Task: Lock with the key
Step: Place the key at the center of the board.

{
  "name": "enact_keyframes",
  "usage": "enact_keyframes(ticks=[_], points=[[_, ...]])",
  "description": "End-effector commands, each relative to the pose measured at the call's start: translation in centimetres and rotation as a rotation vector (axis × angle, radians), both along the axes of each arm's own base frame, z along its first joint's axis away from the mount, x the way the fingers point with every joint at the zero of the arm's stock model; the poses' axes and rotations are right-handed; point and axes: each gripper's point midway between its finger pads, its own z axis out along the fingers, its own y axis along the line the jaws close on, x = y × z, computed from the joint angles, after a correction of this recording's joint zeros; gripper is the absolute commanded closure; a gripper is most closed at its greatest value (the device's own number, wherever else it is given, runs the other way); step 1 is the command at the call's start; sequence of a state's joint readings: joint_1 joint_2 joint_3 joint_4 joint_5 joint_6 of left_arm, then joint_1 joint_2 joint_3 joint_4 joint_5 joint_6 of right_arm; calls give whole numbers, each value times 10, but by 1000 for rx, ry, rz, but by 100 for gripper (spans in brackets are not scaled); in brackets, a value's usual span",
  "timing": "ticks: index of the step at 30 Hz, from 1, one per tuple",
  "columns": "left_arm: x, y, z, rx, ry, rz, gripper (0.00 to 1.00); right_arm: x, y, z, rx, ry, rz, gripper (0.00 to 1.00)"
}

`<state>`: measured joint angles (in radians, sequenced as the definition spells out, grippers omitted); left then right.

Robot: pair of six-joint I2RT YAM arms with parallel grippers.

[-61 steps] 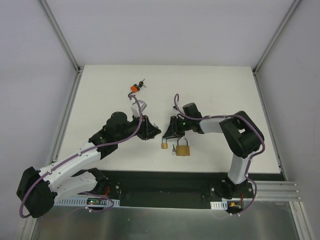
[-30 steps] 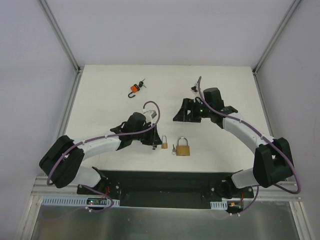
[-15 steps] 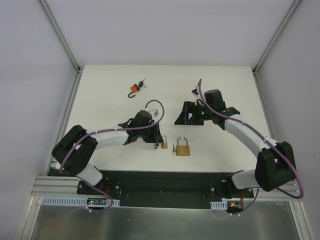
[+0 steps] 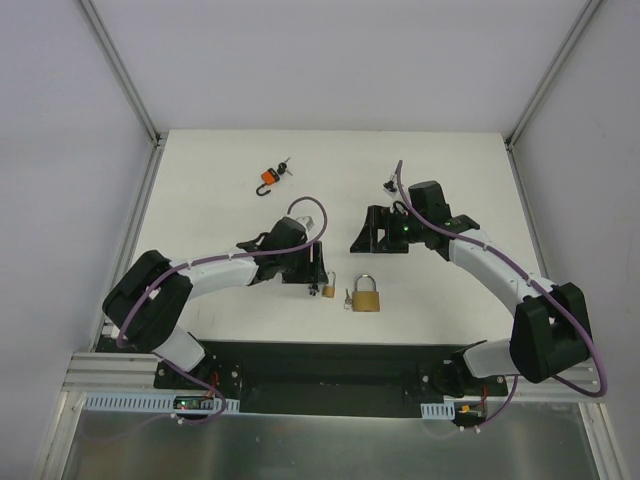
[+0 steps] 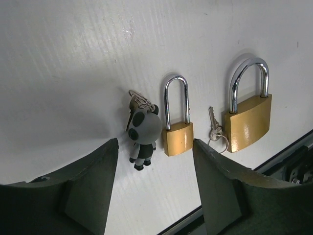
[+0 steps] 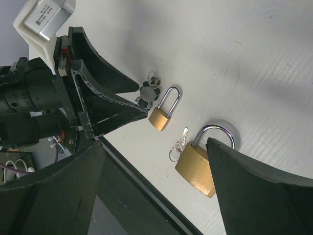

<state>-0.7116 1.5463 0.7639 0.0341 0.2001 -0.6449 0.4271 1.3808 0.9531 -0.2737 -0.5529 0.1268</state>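
Top external, left gripper point(image 4: 318, 268): jaws just parted, nothing held, low beside small padlock point(image 4: 328, 290).
Left wrist, panda keyring point(image 5: 143, 131): lies free on table point(image 5: 73, 49), just beside small padlock; likely needs regrasping.
Right wrist, right gripper point(image 6: 154, 147): spread wide, empty, hovering apart; locking unstarted.

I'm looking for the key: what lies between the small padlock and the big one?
A silver key on a ring, close beside the big padlock, apart from the small padlock; clearest in the left wrist view.

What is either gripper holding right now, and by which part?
Nothing. The left gripper hangs open above the panda keychain and small padlock; the right gripper is open and empty.
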Motion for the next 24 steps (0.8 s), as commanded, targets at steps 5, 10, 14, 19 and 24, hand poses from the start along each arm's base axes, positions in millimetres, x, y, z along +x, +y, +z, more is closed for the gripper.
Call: enact_keyframes(ticks=[5, 10, 14, 19, 24], points=[[17, 13, 41, -11, -144, 76, 30, 1, -3, 12, 6, -47, -5, 11], [17, 11, 52, -29, -175, 58, 24, 0, -3, 14, 11, -49, -1, 8], [18, 13, 60, -41, -204, 52, 18, 0, -4, 17, 7, -56, -6, 3], [18, 21, 71, -59, -239, 67, 15, -1, -5, 19, 9, -60, -7, 0], [24, 43, 82, -78, -280, 122, 6, -3, -5, 27, 19, -76, -8, 4]])
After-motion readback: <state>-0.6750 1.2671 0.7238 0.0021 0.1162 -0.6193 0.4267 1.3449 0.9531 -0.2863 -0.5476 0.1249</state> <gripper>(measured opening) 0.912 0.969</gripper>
